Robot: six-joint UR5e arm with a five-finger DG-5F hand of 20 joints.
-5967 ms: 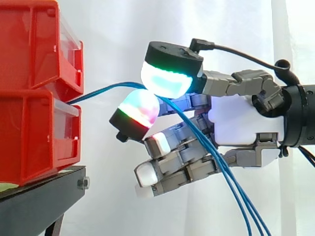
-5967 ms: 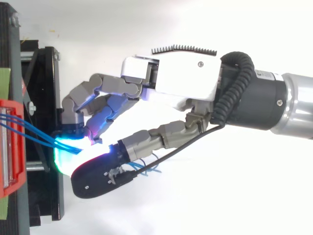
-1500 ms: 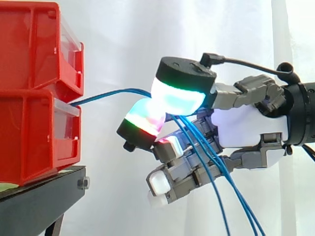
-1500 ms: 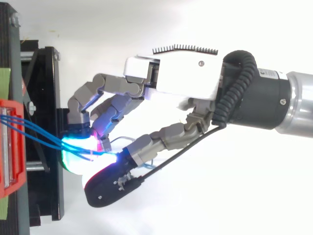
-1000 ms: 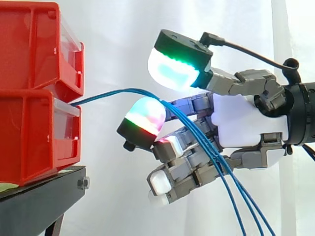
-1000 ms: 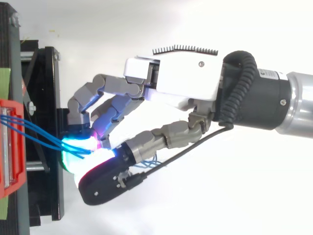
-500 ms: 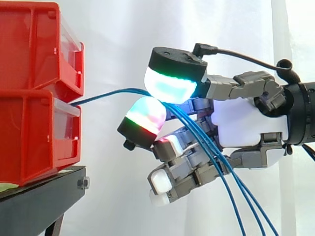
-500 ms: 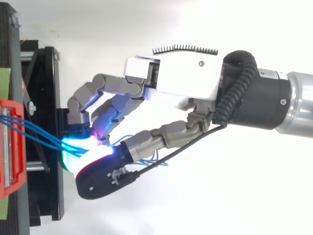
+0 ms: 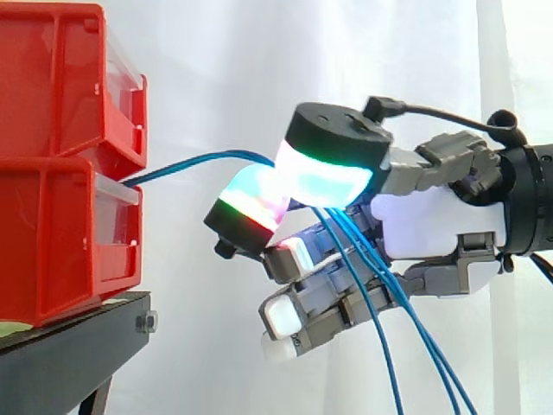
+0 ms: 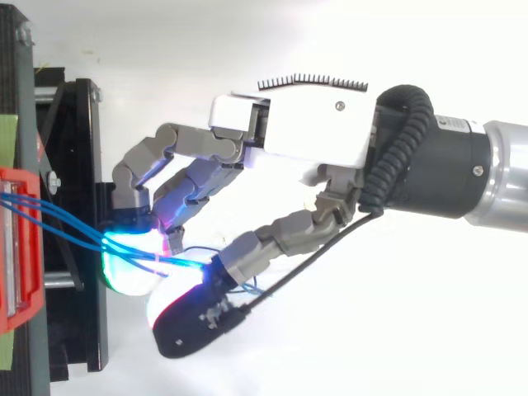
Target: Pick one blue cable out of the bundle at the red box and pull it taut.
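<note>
Several thin blue cables (image 9: 186,162) leave the gap between the two stacked red bins (image 9: 60,233) and arc right to my hand (image 9: 432,225). The thumb's green-cyan pad (image 9: 324,177) presses toward a finger's red-green pad (image 9: 251,197), and the cables pass between the two. Behind the pinch the cables hang down across the curled lower fingers; one strand (image 9: 384,346) drops more steeply than the others. In the top view the cables (image 10: 66,227) run from the red bin (image 10: 21,247) into the glowing pads of the hand (image 10: 305,124).
The bins rest on a black stand (image 9: 69,354) at the left, also seen from above (image 10: 82,165). A white curtain hangs behind. The arm reaches in from the right edge.
The thumb has swung right and down and closed against the finger pad over the cables. One strand now hangs apart from the others, more steeply.
</note>
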